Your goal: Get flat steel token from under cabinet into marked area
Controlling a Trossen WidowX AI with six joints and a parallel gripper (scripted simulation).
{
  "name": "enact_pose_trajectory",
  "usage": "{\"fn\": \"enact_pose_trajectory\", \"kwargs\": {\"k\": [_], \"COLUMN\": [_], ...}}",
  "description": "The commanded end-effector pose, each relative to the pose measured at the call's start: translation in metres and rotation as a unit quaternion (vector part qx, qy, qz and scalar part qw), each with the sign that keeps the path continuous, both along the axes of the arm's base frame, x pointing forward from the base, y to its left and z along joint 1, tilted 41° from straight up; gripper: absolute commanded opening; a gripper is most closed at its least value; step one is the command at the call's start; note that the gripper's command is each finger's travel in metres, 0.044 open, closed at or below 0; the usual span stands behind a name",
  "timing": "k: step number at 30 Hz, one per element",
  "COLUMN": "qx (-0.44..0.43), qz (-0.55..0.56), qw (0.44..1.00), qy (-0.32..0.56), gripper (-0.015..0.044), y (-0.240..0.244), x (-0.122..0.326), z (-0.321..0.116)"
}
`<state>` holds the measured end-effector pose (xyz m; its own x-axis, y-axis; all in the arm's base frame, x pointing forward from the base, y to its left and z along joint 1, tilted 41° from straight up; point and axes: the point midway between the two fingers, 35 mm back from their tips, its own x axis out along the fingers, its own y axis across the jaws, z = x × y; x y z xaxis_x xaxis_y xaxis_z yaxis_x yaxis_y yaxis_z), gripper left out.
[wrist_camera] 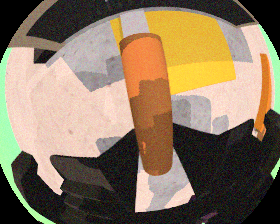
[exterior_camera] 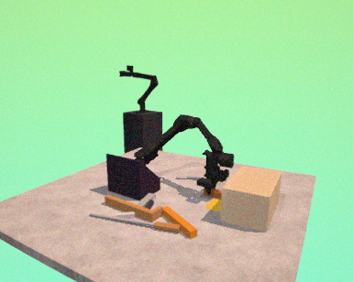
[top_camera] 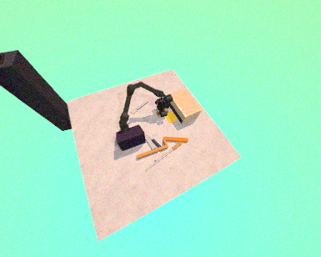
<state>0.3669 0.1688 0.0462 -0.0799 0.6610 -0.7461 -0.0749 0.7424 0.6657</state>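
"In front of the cabinet [top_camera: 186, 100] [exterior_camera: 249, 197], the gripper [top_camera: 165, 111] [exterior_camera: 209, 189] [wrist_camera: 152, 129] is down low, and what's in its grip?"

"An orange handle [top_camera: 166, 111] [exterior_camera: 215, 193] [wrist_camera: 145, 65], clamped between the fingers! From the wrist, a pale shaft [wrist_camera: 134, 23] runs off its far end, crossing one side of the yellow marked area [top_camera: 171, 117] [exterior_camera: 213, 204] [wrist_camera: 201, 42]."

"And the steel token?"

"Can't tell you where it lies; I can't pick it out in any view."

"What else is on the table [top_camera: 114, 196] [exterior_camera: 52, 229]?"

"Well apart from the gripper, there's an angled orange bar [top_camera: 152, 152] [exterior_camera: 178, 220], and near it a thin rod [top_camera: 160, 159] [exterior_camera: 121, 220] with its own orange grip [top_camera: 178, 146] [exterior_camera: 167, 226]. Over on the arm's other side, a slim grey strip [top_camera: 140, 107] [exterior_camera: 187, 178] lies by itself!"
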Motion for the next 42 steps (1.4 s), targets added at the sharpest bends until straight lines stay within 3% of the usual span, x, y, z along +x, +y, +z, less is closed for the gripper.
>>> {"fn": "enact_pose_trajectory", "kwargs": {"k": [1, 42], "qx": [-0.003, -0.004], "qz": [-0.002, -0.002], "qw": [1.000, 1.000], "qy": [0.001, 0.001], "gripper": [0.0000, 0.0000], "y": [-0.006, -0.018], "x": [0.001, -0.015], "z": [-0.007, -0.016]}}
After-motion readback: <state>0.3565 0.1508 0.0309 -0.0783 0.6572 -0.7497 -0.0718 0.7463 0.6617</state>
